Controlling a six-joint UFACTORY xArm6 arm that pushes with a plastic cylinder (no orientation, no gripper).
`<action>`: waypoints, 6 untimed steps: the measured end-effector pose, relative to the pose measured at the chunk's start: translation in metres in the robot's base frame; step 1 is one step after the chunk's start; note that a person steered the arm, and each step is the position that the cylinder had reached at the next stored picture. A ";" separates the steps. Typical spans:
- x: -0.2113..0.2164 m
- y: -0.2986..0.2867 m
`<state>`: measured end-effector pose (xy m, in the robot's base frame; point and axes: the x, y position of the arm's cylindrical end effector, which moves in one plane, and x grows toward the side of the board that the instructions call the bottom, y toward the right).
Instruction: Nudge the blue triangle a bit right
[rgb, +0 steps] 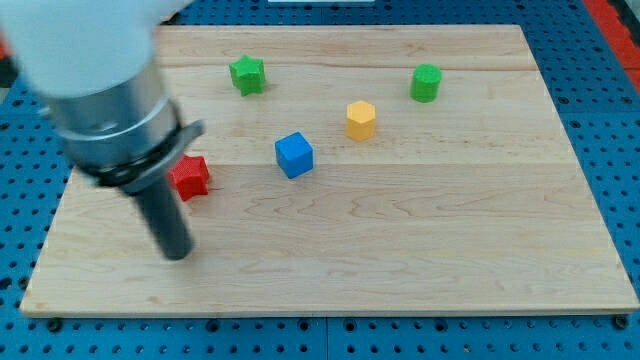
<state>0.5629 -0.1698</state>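
Here my tip (177, 254) rests on the wooden board (420, 270), low at the view's left. It is a plain rod, so nothing spreads or pinches; it touches no block. Just above it, toward the view's top and nearly beside the rod, sits the red star-like block (189, 176), partly hidden by the arm's body. To my tip's right and higher lies the blue block (294, 155), which looks like a cube rather than a triangle; no blue triangle shows, so I judge this is the piece meant, though I cannot be sure. It stands apart from its neighbours. Further right of my tip is the yellow hexagonal block (361, 120), and beyond it the green round-ish block (425, 83); the green star block (247, 75) sits toward the top.

Being left of the blue block suits a rightward push, in my judgement, but my tip would first need to rise level with it, skirting the red one.

The board is pale, smooth-grained wood, lying on a blue perforated base (610, 100).
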 end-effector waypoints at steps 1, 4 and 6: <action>-0.031 -0.050; -0.130 -0.053; -0.134 -0.053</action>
